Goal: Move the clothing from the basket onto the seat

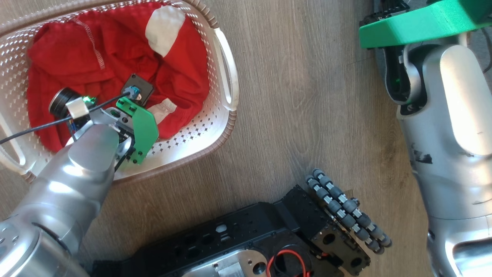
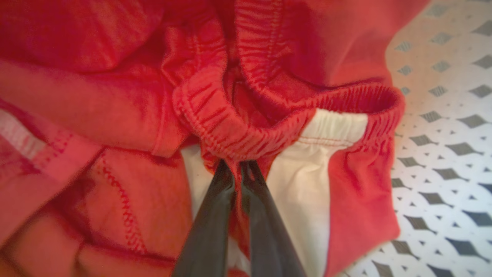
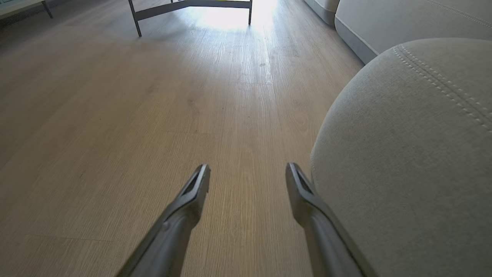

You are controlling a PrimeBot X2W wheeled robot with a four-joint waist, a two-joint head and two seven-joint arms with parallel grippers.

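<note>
Left wrist view: the left gripper [image 2: 239, 164] is pinched on the gathered elastic band of the clothing [image 2: 115, 96], which lies in the basket [image 2: 442, 127]. Soft and light, the clothing will likely drape and trail, and the thick band seems a firm hold. The right gripper [image 3: 248, 171] hangs spread, empty.

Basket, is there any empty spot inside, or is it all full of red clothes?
Mostly full: the clothing heaps across the basket. One bare strip of holed wall lies between the clothing and the near right rim. Outside, the wood floor beside it is free.
</note>
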